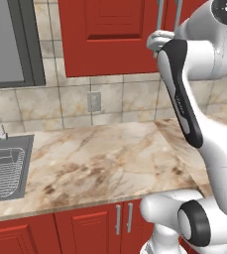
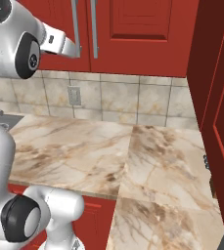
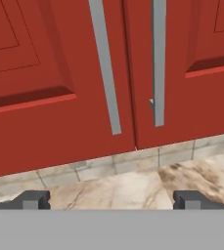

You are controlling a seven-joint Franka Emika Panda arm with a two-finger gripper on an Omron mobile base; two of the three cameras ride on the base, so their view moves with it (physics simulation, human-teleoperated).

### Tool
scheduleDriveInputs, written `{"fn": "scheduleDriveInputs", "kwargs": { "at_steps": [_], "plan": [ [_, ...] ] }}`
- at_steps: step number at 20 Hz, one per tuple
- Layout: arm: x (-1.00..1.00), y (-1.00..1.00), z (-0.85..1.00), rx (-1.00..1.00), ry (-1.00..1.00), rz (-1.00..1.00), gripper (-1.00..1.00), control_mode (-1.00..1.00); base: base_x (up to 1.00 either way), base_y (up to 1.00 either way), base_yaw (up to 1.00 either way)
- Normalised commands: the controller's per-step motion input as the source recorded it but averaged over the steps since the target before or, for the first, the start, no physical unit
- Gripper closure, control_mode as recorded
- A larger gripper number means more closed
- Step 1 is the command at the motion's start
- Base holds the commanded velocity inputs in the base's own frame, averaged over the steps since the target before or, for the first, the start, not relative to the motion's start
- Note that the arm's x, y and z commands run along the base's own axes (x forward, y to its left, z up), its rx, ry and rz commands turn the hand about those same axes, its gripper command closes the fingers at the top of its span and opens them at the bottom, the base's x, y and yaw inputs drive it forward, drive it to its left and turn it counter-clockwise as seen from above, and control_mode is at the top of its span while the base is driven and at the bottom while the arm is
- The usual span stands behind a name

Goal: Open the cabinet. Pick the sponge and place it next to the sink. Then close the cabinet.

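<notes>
End effector [image 3: 111,200] wide open, empty, touching nothing, facing closed cabinet [image 3: 59,73] door handles [image 3: 105,68] above counter [image 3: 133,190].

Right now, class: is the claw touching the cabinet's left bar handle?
Apart. The hand view shows the open claw short of the left handle, counter visible between its tips.

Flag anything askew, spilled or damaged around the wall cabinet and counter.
Nothing stands out. The cabinet has both doors shut and flush, and its two bar handles hang straight. The marble counter shows no spill, and the sink holds just its wire rack. The open claw hovers before the handles, touching nothing.
</notes>
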Motion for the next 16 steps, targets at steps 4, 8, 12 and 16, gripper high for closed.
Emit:
{"fn": "scheduleDriveInputs", "kwargs": {
  "at_steps": [4, 8, 12, 16],
  "plan": [
    [0.38, -0.13, 0.00, 0.00, 0.00, 0.01, -1.00, -1.00, 0.00, 0.00, 0.00],
    [0.37, -0.16, 0.00, 0.01, 0.00, 0.00, -1.00, -1.00, 0.00, 0.00, 0.00],
    [0.35, -0.07, 0.00, 0.00, 0.00, 0.00, -1.00, -1.00, 0.00, 0.00, 0.00],
    [0.42, 0.00, 0.00, 0.00, 0.00, 0.01, -1.00, -1.00, 0.00, 0.00, 0.00]
  ]
}}
